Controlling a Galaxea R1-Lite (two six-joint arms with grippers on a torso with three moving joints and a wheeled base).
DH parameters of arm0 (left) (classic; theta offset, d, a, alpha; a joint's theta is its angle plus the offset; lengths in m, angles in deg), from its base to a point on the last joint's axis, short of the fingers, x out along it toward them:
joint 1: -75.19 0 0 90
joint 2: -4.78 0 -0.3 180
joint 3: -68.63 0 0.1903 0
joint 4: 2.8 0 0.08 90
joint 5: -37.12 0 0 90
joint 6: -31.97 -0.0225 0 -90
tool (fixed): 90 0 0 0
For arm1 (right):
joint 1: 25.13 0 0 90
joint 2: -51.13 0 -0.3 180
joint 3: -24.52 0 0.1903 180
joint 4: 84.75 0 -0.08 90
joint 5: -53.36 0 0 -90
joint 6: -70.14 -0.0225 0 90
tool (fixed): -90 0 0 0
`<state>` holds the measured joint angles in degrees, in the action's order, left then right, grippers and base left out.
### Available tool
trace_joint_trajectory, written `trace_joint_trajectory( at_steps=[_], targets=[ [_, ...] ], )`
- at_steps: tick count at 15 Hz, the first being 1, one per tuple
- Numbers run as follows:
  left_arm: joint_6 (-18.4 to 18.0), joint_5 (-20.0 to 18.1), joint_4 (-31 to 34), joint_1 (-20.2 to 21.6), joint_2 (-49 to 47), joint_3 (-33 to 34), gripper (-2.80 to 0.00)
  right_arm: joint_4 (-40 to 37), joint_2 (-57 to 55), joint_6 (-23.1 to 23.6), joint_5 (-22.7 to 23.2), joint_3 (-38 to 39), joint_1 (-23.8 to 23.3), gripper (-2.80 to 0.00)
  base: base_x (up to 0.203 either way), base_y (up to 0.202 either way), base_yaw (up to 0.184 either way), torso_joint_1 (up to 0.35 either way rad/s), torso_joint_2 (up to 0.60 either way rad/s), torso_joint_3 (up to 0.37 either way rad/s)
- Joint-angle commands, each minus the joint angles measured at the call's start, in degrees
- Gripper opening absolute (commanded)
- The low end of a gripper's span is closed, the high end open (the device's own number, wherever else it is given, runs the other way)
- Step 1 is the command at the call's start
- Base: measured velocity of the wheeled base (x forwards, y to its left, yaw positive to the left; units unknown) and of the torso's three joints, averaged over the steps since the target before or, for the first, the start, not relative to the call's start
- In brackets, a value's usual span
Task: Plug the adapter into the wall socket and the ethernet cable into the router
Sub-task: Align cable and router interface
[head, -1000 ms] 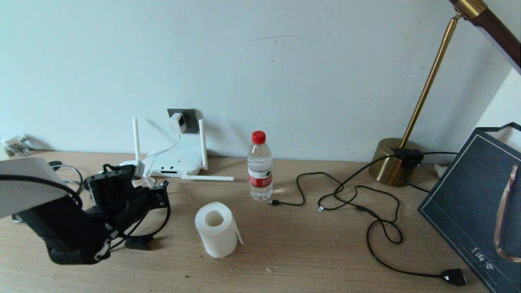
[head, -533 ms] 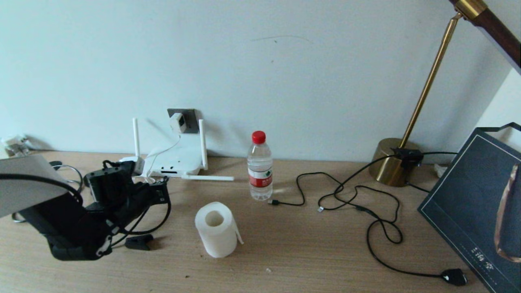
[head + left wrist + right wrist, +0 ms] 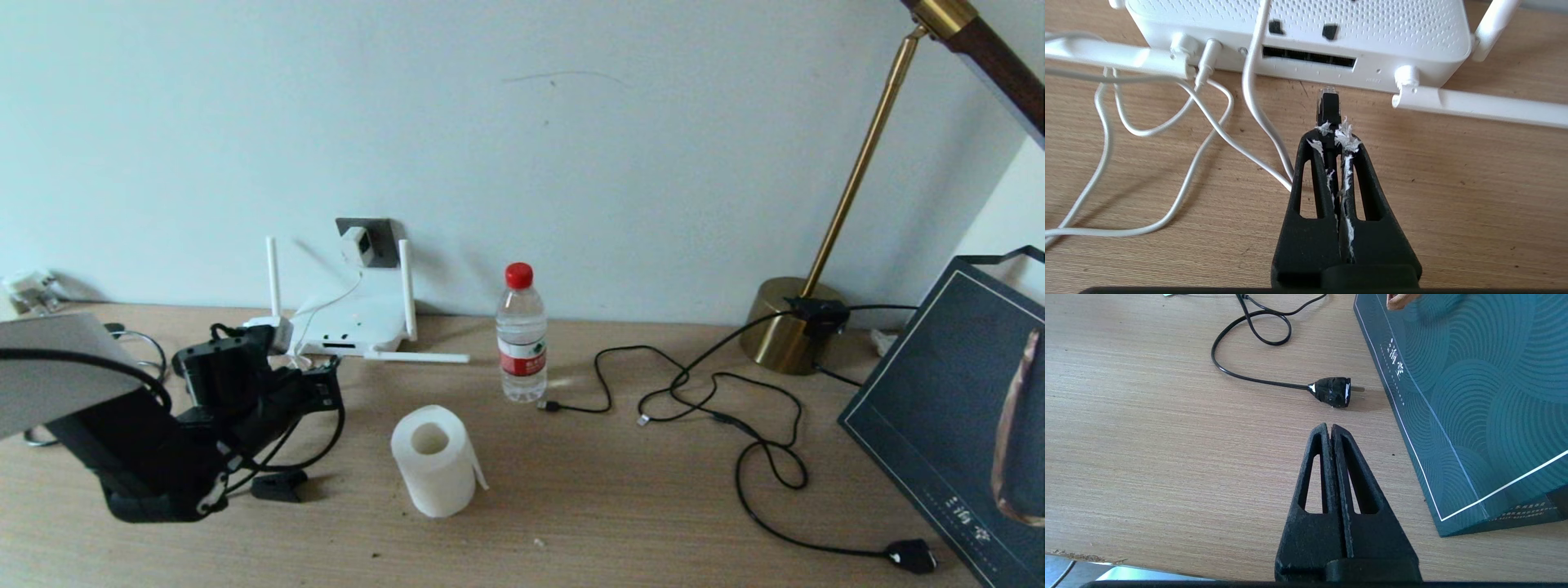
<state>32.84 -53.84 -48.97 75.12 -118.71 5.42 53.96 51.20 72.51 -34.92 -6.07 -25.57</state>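
The white router [image 3: 359,320] lies against the wall under the dark grey wall socket [image 3: 377,227]. The white adapter [image 3: 357,245] sits in that socket, and its thin white cord [image 3: 1253,94] runs down over the router. My left gripper [image 3: 325,382] [image 3: 1333,132] is shut on the black ethernet cable [image 3: 325,445]. The cable's clear connector [image 3: 1327,94] sticks out past the fingertips, a short way in front of the router's dark port row [image 3: 1308,57] and apart from it. My right gripper [image 3: 1329,426] is shut on nothing, low over the table.
A white paper roll [image 3: 434,461] and a water bottle [image 3: 521,335] stand mid-table. Black cables [image 3: 735,408] with a power plug [image 3: 1333,392] trail right, near a brass lamp base [image 3: 784,327] and a teal box [image 3: 1474,396]. Two router antennas lie flat.
My left gripper has edged slightly up toward the router with the ethernet cable in it. Nothing else has moved.
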Motion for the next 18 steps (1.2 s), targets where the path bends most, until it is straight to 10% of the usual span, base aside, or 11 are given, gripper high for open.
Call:
trace_joint_trajectory(
  at_steps=[1, 18],
  targets=[
    [0.1, 0.0, -0.4, 0.0, -0.7, -0.1, -2.80, -0.1, -0.1, 0.1, 0.0, 0.0, 0.0, -2.80, 0.000, 0.000, 0.000, 0.000, 0.00, 0.000],
    [-0.3, -0.1, -0.4, -0.2, -2.4, -2.1, -2.80, -0.1, -0.1, 0.0, 0.0, 0.0, 0.0, -2.80, 0.000, 0.000, 0.000, 0.000, 0.00, 0.000]
  ],
)
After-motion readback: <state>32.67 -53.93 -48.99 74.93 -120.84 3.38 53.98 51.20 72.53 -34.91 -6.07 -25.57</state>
